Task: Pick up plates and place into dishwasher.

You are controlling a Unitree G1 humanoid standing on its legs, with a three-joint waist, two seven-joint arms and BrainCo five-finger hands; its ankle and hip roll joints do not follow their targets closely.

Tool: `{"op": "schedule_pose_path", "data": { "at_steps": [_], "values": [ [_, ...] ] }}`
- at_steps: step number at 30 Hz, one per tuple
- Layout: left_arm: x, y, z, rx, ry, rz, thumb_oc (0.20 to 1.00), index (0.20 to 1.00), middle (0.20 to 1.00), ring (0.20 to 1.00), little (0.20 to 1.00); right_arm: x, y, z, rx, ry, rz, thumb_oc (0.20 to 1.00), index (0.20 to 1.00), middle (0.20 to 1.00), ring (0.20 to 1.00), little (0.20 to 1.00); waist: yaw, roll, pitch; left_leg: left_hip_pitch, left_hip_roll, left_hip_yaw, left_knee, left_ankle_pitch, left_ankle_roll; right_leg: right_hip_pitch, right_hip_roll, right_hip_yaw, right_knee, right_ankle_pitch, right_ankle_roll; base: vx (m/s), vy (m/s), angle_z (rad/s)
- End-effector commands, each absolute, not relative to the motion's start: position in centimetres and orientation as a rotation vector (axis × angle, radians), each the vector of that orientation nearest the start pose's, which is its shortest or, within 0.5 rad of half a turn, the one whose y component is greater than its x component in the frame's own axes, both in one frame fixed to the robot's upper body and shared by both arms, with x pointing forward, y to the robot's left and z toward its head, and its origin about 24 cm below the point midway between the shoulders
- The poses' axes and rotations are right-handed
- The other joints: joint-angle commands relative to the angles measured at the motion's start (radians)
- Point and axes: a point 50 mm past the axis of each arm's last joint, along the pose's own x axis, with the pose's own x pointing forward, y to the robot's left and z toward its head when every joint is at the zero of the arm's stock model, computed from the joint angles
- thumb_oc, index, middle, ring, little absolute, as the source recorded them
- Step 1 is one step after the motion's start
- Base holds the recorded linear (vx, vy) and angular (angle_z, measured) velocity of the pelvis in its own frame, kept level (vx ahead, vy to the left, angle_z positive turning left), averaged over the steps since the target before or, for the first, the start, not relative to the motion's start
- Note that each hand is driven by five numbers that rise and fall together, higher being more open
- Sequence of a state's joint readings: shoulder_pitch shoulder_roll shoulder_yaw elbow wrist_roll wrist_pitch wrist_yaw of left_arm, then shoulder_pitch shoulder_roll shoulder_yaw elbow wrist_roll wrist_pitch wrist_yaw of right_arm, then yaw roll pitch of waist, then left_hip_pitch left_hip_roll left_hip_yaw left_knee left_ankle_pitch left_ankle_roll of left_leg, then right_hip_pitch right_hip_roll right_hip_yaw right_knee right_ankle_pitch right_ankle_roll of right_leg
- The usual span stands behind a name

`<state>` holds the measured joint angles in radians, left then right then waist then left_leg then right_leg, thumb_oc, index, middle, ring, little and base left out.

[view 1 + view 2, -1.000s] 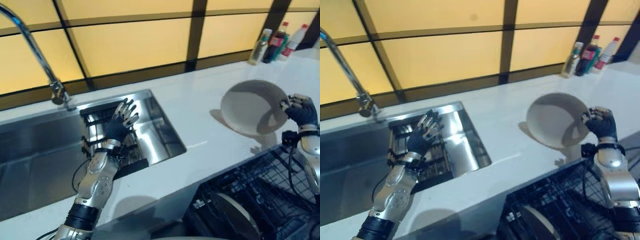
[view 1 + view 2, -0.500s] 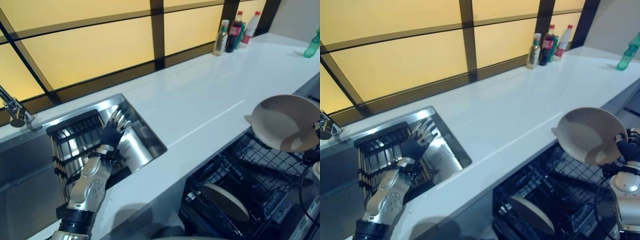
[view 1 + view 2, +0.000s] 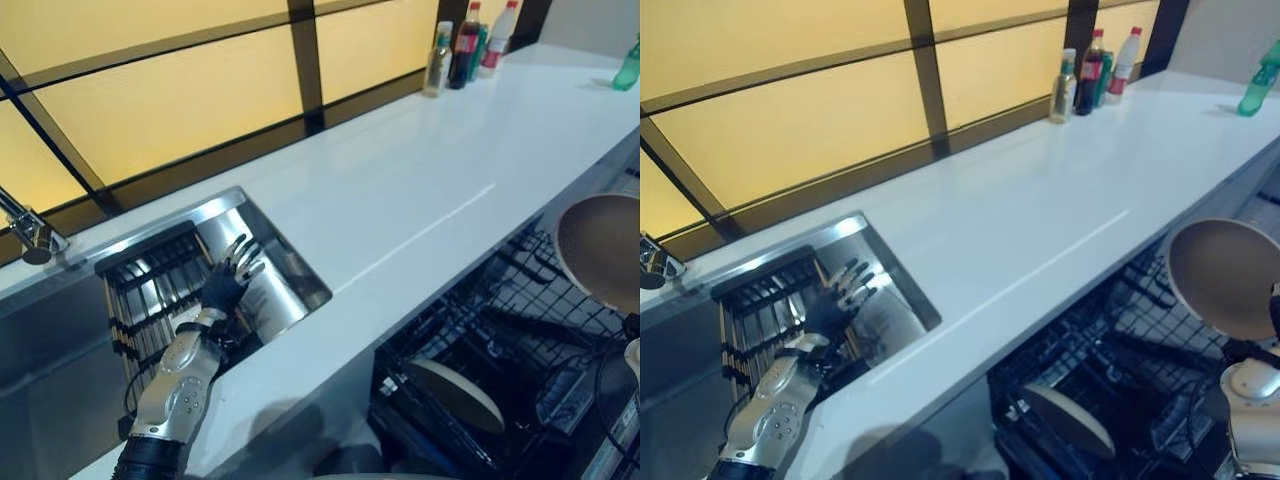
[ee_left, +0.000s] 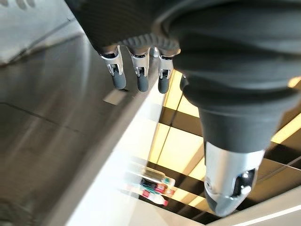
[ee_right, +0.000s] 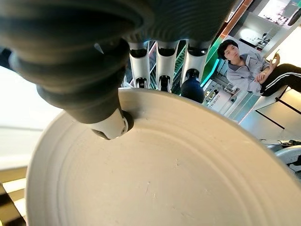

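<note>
While the plate [image 3: 1225,275] hangs in the air over the open dishwasher rack [image 3: 1120,370], off the counter [image 3: 1040,215] altogether, the step in hand looks like the carry-and-lower part of the job: the pick is done and the placing is not. The right hand [image 5: 113,125] is clamped on the plate's rim, thumb pressed on the concave face and the fingers [image 5: 162,68] curled over the edge behind it, as the right wrist view shows plainly. A round plate has no long axis in its face; what matters is its thin axis, and the disc stands tilted toward upright, its hollow face turned toward the robot and somewhat upward, held by its lower right edge. A second plate [image 3: 1068,420] already sits in the lower rack, leaning in the tines, which suggests the pose to copy. The next move, I judge, calls for bringing the plate down edge-first, turned so that its rim slips between a row of tines beside that plate rather than landing flat across the wires, and only then letting the thumb and fingers part. The left hand [image 3: 228,280] waits idle over the sink [image 3: 290,270], fingers spread and holding nothing. A seated person shows beyond the plate in the right wrist view.
</note>
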<state>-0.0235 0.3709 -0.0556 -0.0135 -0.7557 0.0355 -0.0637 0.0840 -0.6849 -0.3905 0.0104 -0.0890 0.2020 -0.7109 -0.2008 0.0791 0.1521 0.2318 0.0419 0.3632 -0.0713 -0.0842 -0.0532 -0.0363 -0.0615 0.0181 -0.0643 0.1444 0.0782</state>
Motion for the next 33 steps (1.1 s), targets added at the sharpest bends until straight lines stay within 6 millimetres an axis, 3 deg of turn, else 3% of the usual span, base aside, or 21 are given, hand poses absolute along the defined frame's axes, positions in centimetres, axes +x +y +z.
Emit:
{"op": "schedule_pose_path", "data": {
  "at_steps": [1,8,13,18,26,33],
  "values": [
    [25.3,21.7,7.1,-0.324,-0.049,-0.094,1.0,1.0,1.0,1.0,1.0,19.4,-38.3,15.1,-0.836,-0.194,-1.175,0.2,0.2,0.2,0.2,0.2,0.033,-0.071,-0.014,-0.132,-0.042,-0.033,0.236,-0.159,0.136,-0.089,-0.033,-0.017,0.104,-0.076,0.079,0.03,0.006,0.01],
    [25.7,21.6,8.0,-0.333,-0.091,-0.08,1.0,1.0,1.0,1.0,1.0,20.5,-37.9,14.2,-0.833,-0.157,-1.13,0.2,0.2,0.2,0.2,0.2,0.035,-0.054,0.077,-0.239,-0.034,-0.041,0.342,-0.158,0.139,-0.156,-0.061,-0.016,0.158,-0.067,0.088,-0.03,0.017,0.06],
    [26.8,21.4,10.0,-0.324,-0.177,-0.076,1.0,1.0,1.0,1.0,1.0,22.3,-36.9,14.5,-0.762,-0.196,-1.104,0.2,0.2,0.2,0.2,0.2,0.028,-0.034,0.166,-0.351,-0.014,-0.051,0.435,-0.185,0.139,-0.225,-0.065,-0.006,0.208,-0.094,0.093,-0.13,0.021,0.05],
    [27.5,21.0,11.3,-0.325,-0.238,-0.072,1.0,1.0,1.0,1.0,1.0,23.2,-36.4,14.6,-0.771,-0.224,-1.116,0.2,0.2,0.2,0.2,0.2,0.023,-0.011,0.231,-0.416,-0.01,-0.043,0.462,-0.173,0.133,-0.26,-0.065,-0.007,0.206,-0.093,0.09,-0.12,0.011,0.08],
    [27.5,20.9,12.8,-0.334,-0.331,-0.055,1.0,1.0,1.0,1.0,1.0,23.7,-36.0,16.5,-0.886,-0.355,-1.184,0.2,0.2,0.2,0.2,0.2,0.016,0.027,0.307,-0.478,-0.014,-0.035,0.442,-0.141,0.126,-0.305,-0.064,-0.01,0.188,-0.088,0.08,-0.09,0.015,-0.04],
    [27.1,20.6,12.9,-0.368,-0.363,-0.046,1.0,1.0,1.0,1.0,1.0,21.7,-36.7,20.2,-1.084,-0.572,-1.506,0.2,0.2,0.2,0.2,0.2,0.004,0.068,0.339,-0.491,-0.026,-0.033,0.409,-0.124,0.118,-0.328,-0.067,-0.009,0.182,-0.089,0.074,-0.02,0.035,0.0]
  ]
}}
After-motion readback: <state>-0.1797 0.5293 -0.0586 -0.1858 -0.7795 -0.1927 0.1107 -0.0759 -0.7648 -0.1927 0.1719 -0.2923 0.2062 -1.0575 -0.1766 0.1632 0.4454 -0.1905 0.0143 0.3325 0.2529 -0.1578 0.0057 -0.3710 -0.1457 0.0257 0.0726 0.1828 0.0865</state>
